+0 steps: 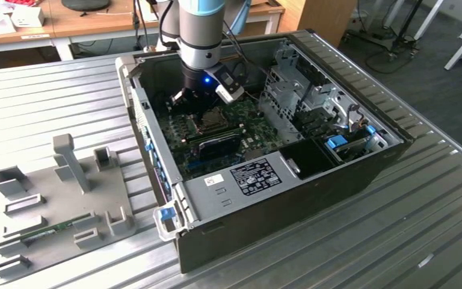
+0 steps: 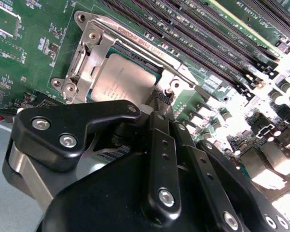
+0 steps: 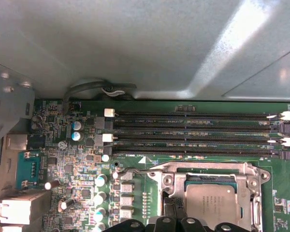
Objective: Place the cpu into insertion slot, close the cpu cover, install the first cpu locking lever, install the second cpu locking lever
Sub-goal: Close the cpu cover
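- In the exterior view the arm (image 1: 199, 36) stood nearly upright and reached down through the open side of the case (image 1: 360, 168), which lay on a ribbed metal table (image 1: 55, 90).
- The gripper (image 1: 197, 106) hung low over the green board (image 2: 34, 53), at the slot (image 1: 212, 120) and on its side toward the exterior view's left.
- In both wrist views the jaws looked drawn close together. We could not tell whether they pinched anything.
- In the first wrist view the tips stood over the rim of the cover (image 3: 208, 169), beside the cpu (image 3: 210, 205). We could not tell whether they touched it.
- The cpu sat flat in the slot, and the cover lay down over it and framed it through its window.
- A thin wire lever (image 3: 135, 170) ran along the slot's edge nearest the memory slots (image 3: 193, 130). We could not tell whether it was latched.
- The memory slots ran in parallel rows just beside the slot, and a grey wall (image 3: 135, 43) of the case rose beyond them.
- In the exterior view the case's edge stood near the gripper toward the view's left, and the drive cage (image 1: 295, 90) stood toward the right, apart from the arm.
- A grey tray (image 1: 62, 198) of fixtures lay on the table, close beside the case.
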Available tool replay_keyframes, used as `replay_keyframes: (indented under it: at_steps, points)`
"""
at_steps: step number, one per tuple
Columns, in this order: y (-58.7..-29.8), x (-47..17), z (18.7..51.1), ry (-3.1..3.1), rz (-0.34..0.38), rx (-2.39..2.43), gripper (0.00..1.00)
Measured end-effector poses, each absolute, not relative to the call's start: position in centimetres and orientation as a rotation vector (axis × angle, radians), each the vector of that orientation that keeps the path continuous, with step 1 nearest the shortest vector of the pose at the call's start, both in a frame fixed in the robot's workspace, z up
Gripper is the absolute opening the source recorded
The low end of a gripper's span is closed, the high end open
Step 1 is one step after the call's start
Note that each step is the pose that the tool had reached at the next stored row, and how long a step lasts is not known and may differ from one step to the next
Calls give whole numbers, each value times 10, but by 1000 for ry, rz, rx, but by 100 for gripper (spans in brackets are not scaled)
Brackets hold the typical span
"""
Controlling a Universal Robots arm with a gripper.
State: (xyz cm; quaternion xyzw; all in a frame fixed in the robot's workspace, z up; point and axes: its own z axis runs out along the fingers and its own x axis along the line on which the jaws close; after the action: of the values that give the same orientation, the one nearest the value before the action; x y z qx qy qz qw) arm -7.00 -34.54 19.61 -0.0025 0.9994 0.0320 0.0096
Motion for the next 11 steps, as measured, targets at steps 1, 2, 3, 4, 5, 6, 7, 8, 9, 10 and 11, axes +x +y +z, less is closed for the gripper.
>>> replay_keyframes:
  at_steps: [1,2,3,4,5,6,7,8,9,10,11]
  points:
    - [-345,-70,196,3121,100,-8,10]
    - [-345,-70,196,3121,100,-8,10]
    - [-345,-70,196,3121,100,-8,10]
    - [-345,-70,196,3121,100,-8,10]
    - [-345,-70,196,3121,100,-8,10]
    - [-345,-70,196,3121,100,-8,10]
    - [-345,-70,196,3121,100,-8,10]
    - [-345,-70,196,3121,100,-8,10]
    - [-345,-70,196,3121,100,-8,10]
    - [-345,-70,196,3121,100,-8,10]
    - [-345,-70,196,3121,100,-8,10]
